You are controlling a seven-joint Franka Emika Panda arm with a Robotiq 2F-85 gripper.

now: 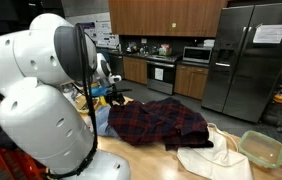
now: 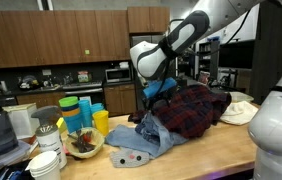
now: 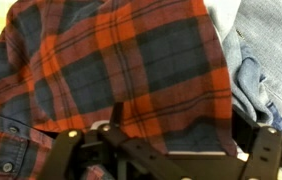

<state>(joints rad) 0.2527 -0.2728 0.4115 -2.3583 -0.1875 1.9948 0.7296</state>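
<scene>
Loosely crumpled red-and-navy plaid shirt (image 3: 111, 70) beside pale blue jeans (image 3: 256, 75)

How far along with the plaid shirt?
Done: the gripper is over the shirt, which lies crumpled, partly on the jeans, on the table. In hand: jaws open, nothing held; whether they touch the cloth is unclear. Left: no grip on the shirt yet.
</scene>
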